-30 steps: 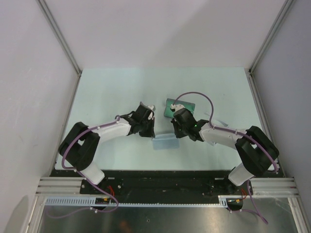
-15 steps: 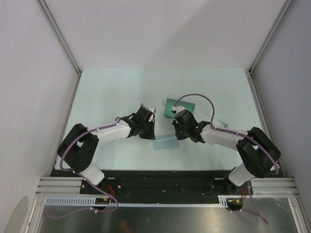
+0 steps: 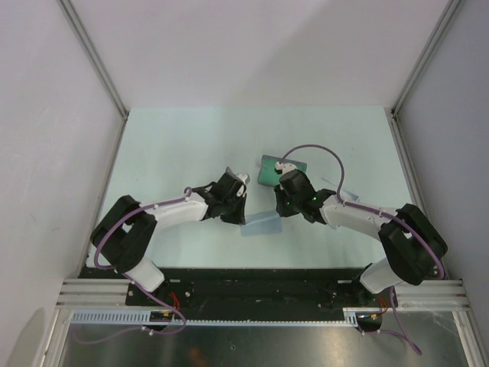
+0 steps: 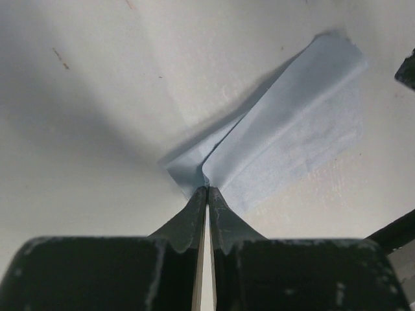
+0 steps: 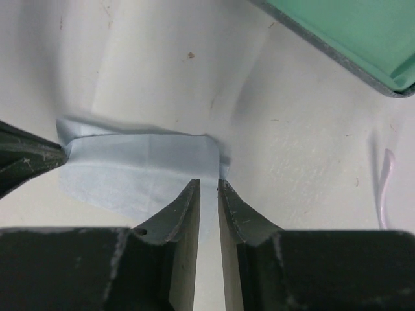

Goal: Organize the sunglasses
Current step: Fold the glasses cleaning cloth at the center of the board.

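Observation:
The sunglasses do not show plainly in any view. A grey-blue cloth lies folded on the white table between my two arms. My left gripper is shut on the cloth's left corner, and the left wrist view shows the cloth puckered up into the closed tips of the left gripper. My right gripper is over the cloth's right edge. In the right wrist view the right gripper stands narrowly open, with the cloth lying flat under its fingers.
A grey case with a green inside lies open just beyond the right gripper, and its corner shows at the top right of the right wrist view. A thin pale curved strip lies on the table to the right; I cannot tell what it is.
The left gripper has shifted a little nearer with the cloth corner. The right gripper's jaws have eased apart slightly, and the right gripper has hardly moved.

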